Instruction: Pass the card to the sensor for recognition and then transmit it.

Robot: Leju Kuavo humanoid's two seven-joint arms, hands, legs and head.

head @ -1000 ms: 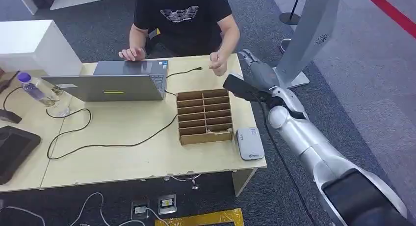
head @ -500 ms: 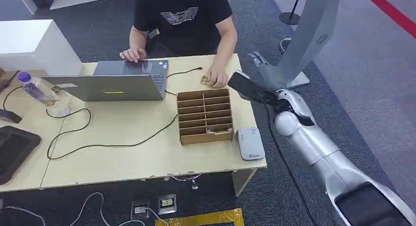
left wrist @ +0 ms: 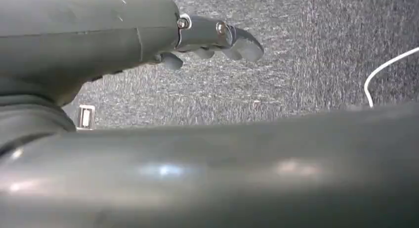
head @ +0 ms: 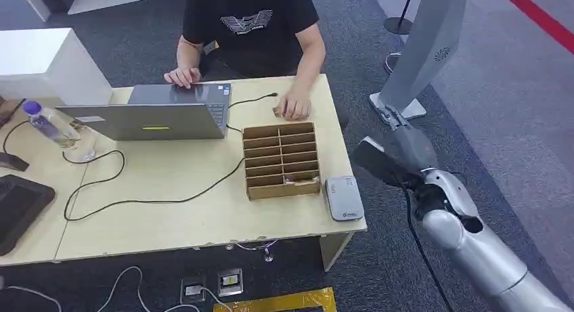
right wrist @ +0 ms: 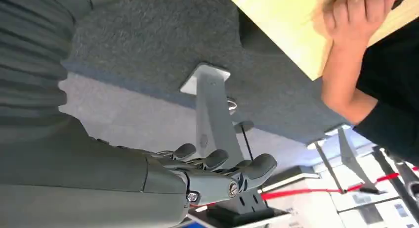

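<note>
My right hand (head: 405,140) hangs off the table's right side, over the carpet, with nothing in it. In the right wrist view its fingers (right wrist: 220,169) are loosely spread and hold nothing. The grey-white sensor (head: 344,197) lies at the table's near right corner, beside a cardboard slotted box (head: 281,160). A person's hand (head: 292,107) rests flat on the table just behind the box; I cannot make out the card under it. My left hand (left wrist: 217,36) hangs over the carpet, fingers out and holding nothing.
A person in a black shirt (head: 249,24) sits across the table at a grey laptop (head: 152,116). A black cable (head: 156,197) crosses the tabletop. A bottle (head: 44,121) stands far left. A grey stand (head: 420,55) rises to the right of the table.
My right arm has drawn back from the table's far right corner, down and to the right, off the table. The person's hand has come down flat onto the tabletop.
</note>
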